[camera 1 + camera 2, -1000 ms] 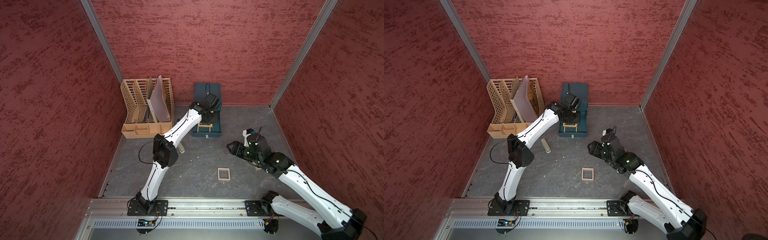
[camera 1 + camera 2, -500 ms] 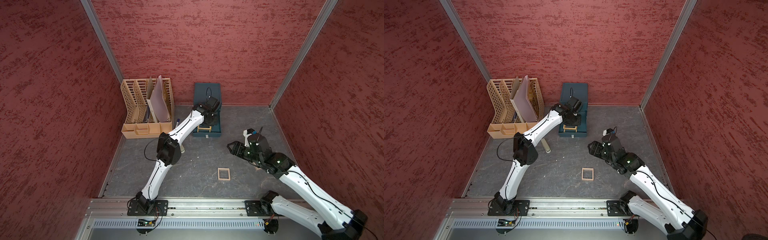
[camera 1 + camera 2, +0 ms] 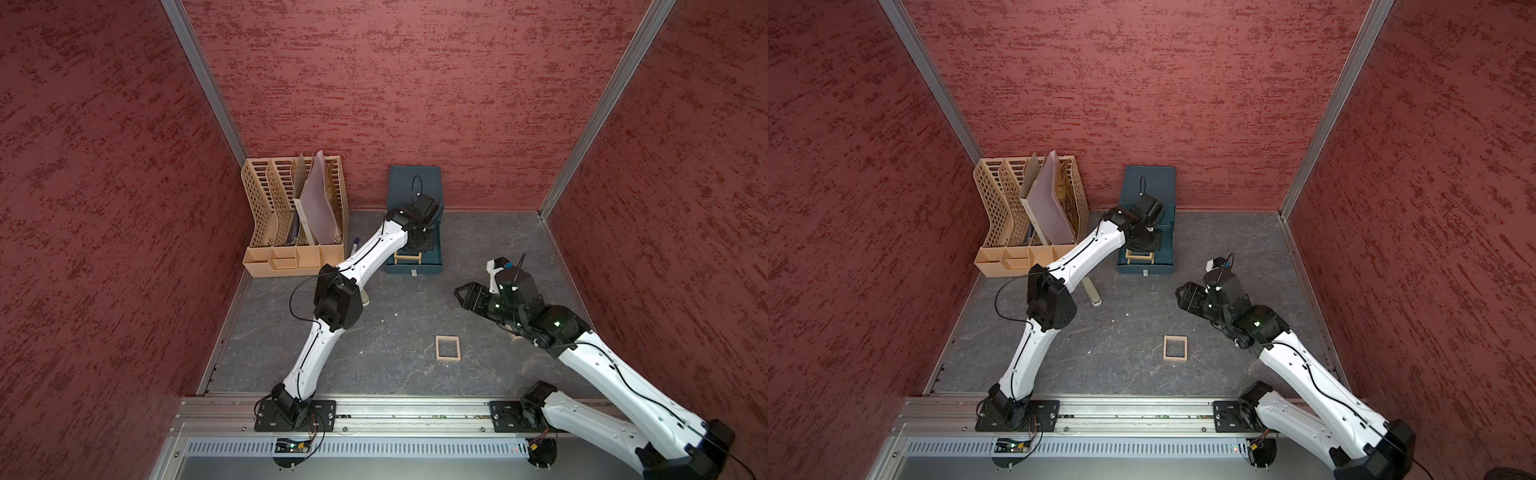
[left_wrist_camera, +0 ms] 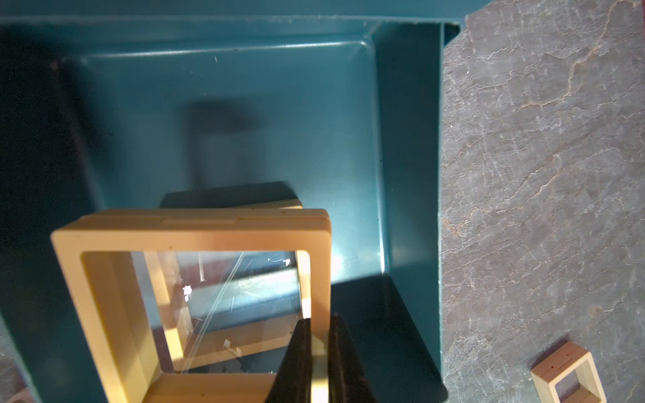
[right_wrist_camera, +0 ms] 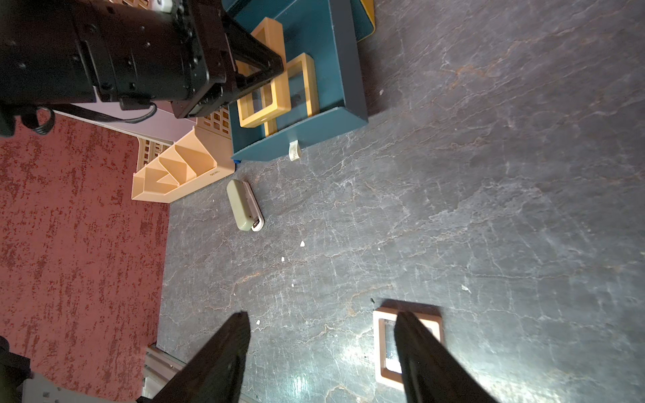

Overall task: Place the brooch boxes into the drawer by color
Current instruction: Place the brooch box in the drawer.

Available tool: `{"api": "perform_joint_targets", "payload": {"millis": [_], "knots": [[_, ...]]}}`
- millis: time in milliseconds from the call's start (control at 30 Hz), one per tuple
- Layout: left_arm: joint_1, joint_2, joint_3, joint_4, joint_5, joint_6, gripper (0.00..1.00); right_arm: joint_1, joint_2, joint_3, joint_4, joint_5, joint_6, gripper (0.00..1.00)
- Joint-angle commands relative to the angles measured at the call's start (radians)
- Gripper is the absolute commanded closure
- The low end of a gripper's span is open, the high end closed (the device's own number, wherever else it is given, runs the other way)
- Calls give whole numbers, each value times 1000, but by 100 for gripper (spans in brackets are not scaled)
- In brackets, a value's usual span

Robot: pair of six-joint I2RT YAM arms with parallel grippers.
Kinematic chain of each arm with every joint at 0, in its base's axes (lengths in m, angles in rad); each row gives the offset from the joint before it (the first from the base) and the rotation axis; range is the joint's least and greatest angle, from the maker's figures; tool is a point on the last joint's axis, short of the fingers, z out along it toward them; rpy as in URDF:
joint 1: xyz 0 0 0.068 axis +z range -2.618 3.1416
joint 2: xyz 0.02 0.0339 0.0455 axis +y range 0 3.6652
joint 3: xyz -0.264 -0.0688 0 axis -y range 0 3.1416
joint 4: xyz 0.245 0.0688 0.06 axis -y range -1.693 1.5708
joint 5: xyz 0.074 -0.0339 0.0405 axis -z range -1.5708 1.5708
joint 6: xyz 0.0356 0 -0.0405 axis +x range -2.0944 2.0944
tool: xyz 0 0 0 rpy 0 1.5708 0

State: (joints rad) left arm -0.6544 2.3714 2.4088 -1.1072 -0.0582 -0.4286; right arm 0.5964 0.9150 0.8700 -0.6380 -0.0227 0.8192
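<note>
One tan box (image 4: 195, 226), clamped by its rim in the left end effector (image 4: 319, 324) above the drawer (image 4: 408, 139) at the bench's (image 3: 395, 299) twelve o'clock, should settle flat onto its tan twin (image 5: 310, 83) before release, while the right end effector's (image 5: 321, 315) jaws stand apart.

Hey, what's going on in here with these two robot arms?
The left end effector is shut on a tan square brooch box with a see-through centre, holding it inside the open teal drawer, partly over a second tan box lying there. The right end effector hangs open above the grey stone-look table, close to a third tan box lying loose on it.
</note>
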Motion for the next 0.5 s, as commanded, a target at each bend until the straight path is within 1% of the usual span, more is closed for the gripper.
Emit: {"api": "perform_joint_targets", "payload": {"millis": [0,467], "knots": [[7,29,23,4,-6,16,100,-6,-15,-8,-15,-10,3,29],[7,60,23,20,-9,21,100,-6,-22,-14,-21,-10,6,29]]}}
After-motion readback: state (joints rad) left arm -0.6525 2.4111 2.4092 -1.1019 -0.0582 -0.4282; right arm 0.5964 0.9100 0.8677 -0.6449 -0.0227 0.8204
